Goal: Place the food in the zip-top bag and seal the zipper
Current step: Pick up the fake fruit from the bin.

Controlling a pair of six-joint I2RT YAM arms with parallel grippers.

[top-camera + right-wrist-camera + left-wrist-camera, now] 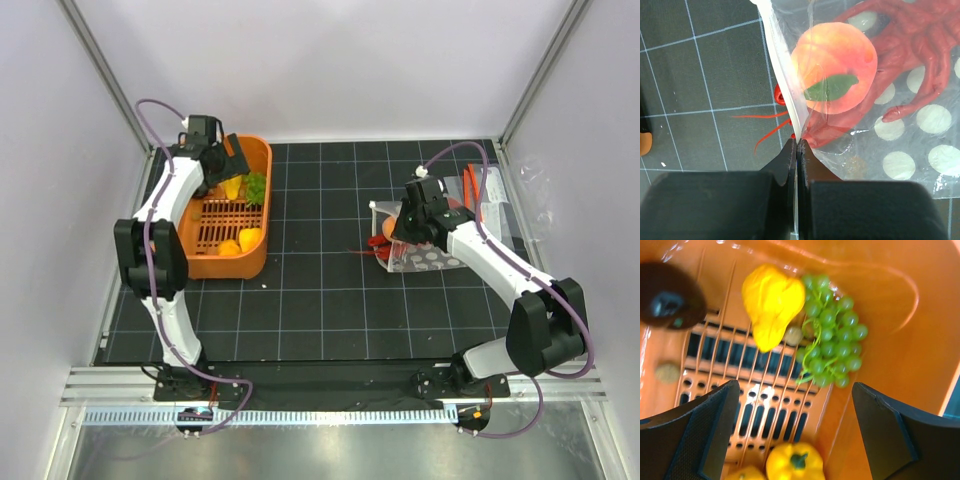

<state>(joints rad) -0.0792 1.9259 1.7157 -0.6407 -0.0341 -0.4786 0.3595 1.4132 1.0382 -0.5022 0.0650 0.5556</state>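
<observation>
Grape bunch [832, 340] beyond spread left end effector [795, 390]; right end effector [796, 145] tight on zip-top bag [867, 150]

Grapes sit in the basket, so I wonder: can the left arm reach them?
Probably yes: the left gripper hangs open near the green grape bunch, nothing covers it; a yellow toy fruit lies close beside.

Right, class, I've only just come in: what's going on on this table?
The right claw is shut on the mouth edge of the clear plastic bag with white dots. Inside lie a round peach-orange toy fruit and a red toy lobster, whose feelers poke out. The left claw hangs open over the orange plastic basket, above the green toy grape bunch, not yet picked up.
</observation>
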